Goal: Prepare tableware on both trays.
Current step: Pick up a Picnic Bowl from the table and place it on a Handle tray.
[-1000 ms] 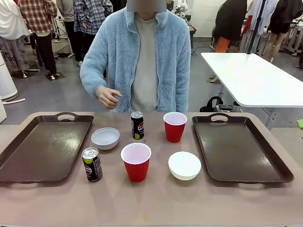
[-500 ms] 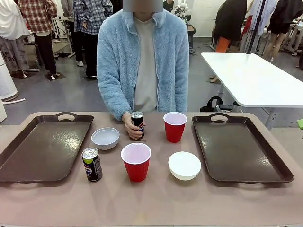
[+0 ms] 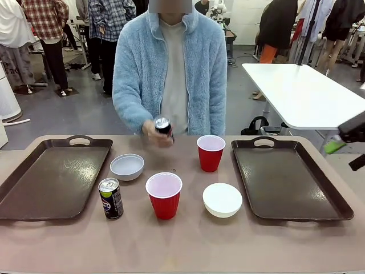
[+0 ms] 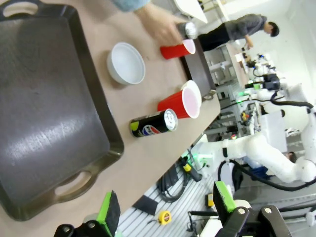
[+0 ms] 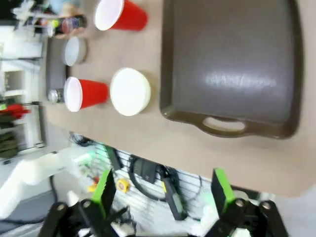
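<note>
Across the front view stretches the pale brown worktop (image 3: 188, 245), and a person (image 3: 171, 74) in a fluffy light blue jacket stands at its far side. Two dark brown trays lie flat on it, the left tray (image 3: 51, 182) at the robot's left end and the right tray (image 3: 285, 177) at the right end. Each has a cut-out handle in its far rim. All the tableware sits between them, none of it on a tray.

From its own wrist camera, the left tool (image 4: 165, 205) hangs above the near edge of the worktop, by the left tray's near handle. Its green-padded fingers are spread wide with nothing between them. The right tool (image 5: 163, 192) hangs off the near edge by the right tray's near handle, its fingers just as far apart and gripping nothing.

Of the red cups, the near cup (image 3: 164, 196) stands upright at the middle of the worktop. The far cup (image 3: 210, 152) stands upright farther back, near the right tray's far left corner. The left bowl (image 3: 126, 166) rests close to the left tray's right rim. The right bowl (image 3: 222, 200) sits between the near cup and the right tray.

One black soda can, the near can (image 3: 110, 198), stands upright left of the near cup, beside the left tray's near right corner. The lifted can (image 3: 163, 127) is tilted in the person's hand (image 3: 151, 130), clear of the worktop and behind the gap between the left bowl and the far cup.
</note>
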`<control>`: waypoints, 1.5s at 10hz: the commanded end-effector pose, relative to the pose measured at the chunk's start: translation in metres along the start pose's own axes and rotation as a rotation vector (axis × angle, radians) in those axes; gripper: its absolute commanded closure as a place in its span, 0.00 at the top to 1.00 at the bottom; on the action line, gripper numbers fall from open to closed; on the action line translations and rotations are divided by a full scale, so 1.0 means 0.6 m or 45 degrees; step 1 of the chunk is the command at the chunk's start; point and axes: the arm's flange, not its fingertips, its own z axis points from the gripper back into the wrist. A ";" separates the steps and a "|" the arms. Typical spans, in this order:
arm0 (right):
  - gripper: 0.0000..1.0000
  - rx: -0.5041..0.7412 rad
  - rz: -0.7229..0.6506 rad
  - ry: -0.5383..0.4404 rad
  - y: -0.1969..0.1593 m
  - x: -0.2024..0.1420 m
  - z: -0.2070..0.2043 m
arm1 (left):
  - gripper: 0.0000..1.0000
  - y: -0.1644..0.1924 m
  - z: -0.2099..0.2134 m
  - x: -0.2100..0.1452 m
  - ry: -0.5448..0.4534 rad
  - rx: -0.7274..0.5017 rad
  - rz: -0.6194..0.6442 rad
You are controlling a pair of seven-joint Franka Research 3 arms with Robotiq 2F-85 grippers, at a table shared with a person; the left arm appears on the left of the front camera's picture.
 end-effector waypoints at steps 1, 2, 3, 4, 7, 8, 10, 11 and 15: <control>1.00 -0.169 -0.052 0.161 0.055 0.043 -0.036 | 1.00 -0.001 0.000 0.002 -0.009 -0.018 -0.006; 1.00 -0.245 -0.069 0.212 0.079 0.063 -0.072 | 1.00 -0.001 0.000 0.002 -0.009 -0.018 -0.006; 1.00 -0.315 -0.074 0.274 0.108 0.085 -0.116 | 1.00 -0.001 0.000 0.002 -0.009 -0.018 -0.006; 1.00 -0.347 -0.076 0.310 0.127 0.097 -0.147 | 1.00 -0.001 0.000 0.002 -0.009 -0.018 -0.006; 1.00 -0.518 -0.047 0.407 0.192 0.141 -0.288 | 1.00 -0.001 0.000 0.002 -0.009 -0.018 -0.006; 1.00 -0.572 -0.035 0.353 0.205 0.157 -0.324 | 1.00 -0.001 0.000 0.002 -0.009 -0.018 -0.006; 1.00 -0.624 -0.021 0.282 0.207 0.183 -0.382 | 1.00 -0.001 0.000 0.002 -0.009 -0.018 -0.006; 1.00 -0.623 -0.022 0.275 0.205 0.190 -0.400 | 1.00 -0.001 0.000 0.002 -0.009 -0.018 -0.006; 1.00 -0.580 0.012 0.290 0.200 0.182 -0.403 | 1.00 -0.001 0.000 0.002 -0.009 -0.018 -0.006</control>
